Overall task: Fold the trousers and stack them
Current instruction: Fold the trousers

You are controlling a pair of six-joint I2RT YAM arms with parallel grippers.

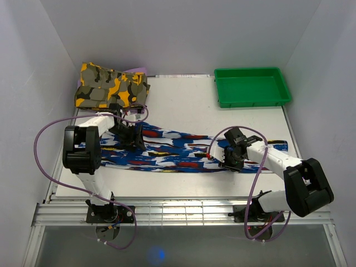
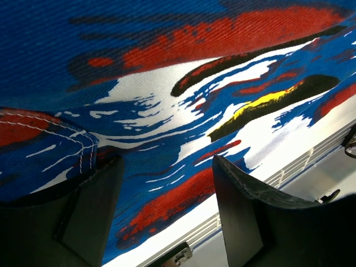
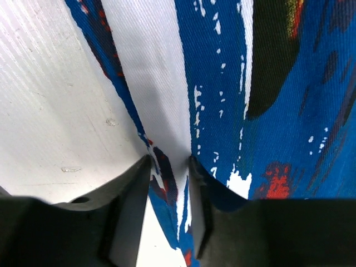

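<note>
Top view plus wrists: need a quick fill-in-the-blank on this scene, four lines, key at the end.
1. The left gripper hovers with jaws ____ over the trousers.
2. The right gripper is part open over the edge of the ____.
3. The colour of the tray is ____.
4. The camouflage garment lies at the far ____ corner of the table.
Missing words: open; trousers; green; left.
</note>
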